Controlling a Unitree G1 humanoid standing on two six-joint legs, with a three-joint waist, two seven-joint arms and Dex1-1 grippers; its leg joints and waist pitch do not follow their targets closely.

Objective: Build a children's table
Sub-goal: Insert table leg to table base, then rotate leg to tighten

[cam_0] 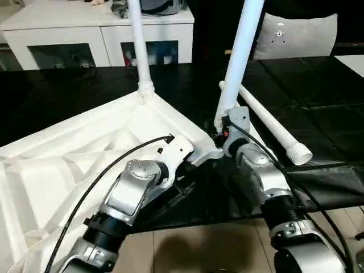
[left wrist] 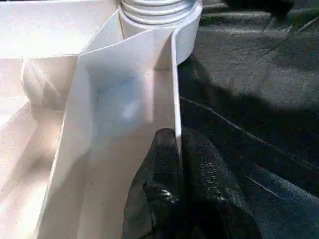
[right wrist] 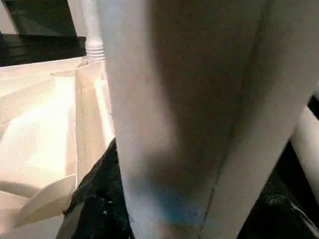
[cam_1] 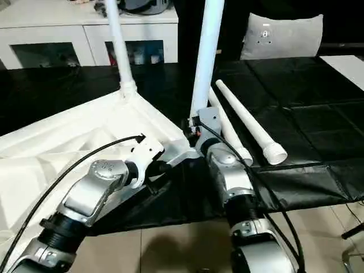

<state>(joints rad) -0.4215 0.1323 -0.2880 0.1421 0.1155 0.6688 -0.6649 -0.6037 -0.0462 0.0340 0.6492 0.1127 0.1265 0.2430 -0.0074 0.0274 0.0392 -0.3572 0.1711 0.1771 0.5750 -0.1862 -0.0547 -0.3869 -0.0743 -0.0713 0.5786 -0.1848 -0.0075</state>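
1. The tabletop [cam_0: 85, 153] lies underside-up on the black-covered table, one leg [cam_0: 139, 42] standing in its far corner socket.
2. The left claw [left wrist: 177, 199] pinches the tabletop's rim wall.
3. The right claw [cam_0: 224, 126] grips a second leg [cam_0: 240, 54] at the near corner; two spare legs [cam_1: 250, 122] lie beside it.
4. Risk: if this leg tilts, it may jam or miss the socket; a slipping rim would shift the tabletop.

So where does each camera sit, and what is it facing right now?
Left eye, head: down at upturned tabletop, both forearms.
Right eye, head: same scene; loose leg on the black mat.
Left wrist: along left pincer, clamped on the tabletop's edge wall.
Right wrist: against the upright leg.
Shared: both wrists show the tabletop.
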